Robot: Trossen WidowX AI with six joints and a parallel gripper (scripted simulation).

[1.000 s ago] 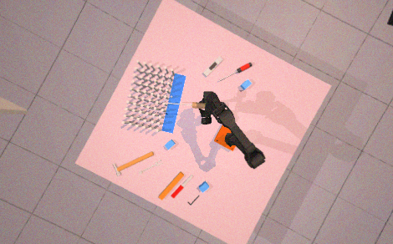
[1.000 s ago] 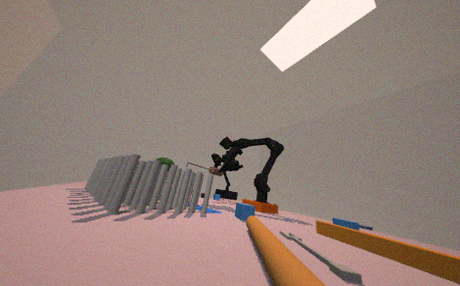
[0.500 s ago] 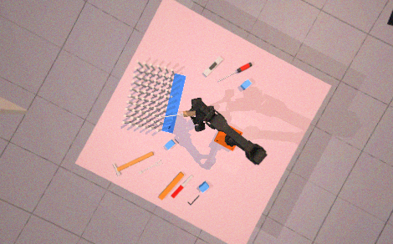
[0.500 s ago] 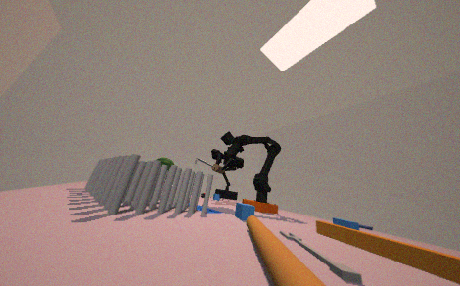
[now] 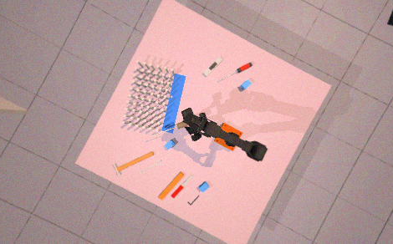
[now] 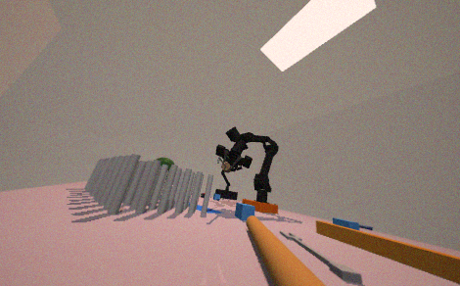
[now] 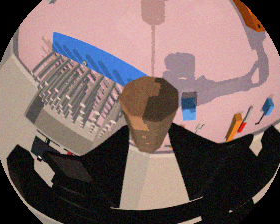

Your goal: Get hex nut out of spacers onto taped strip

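Seen from above and from the side, a black robot arm reaches over a pink table, its pincer closed around a tool's brown wooden handle near one end of the blue taped strip. A tiny pale piece, apparently the hex nut, lies on the strip close to its spacer-side edge, beside the dense rows of standing metal spacers. An orange-handled hammer and a red-handled screwdriver lie outside the spacer field.
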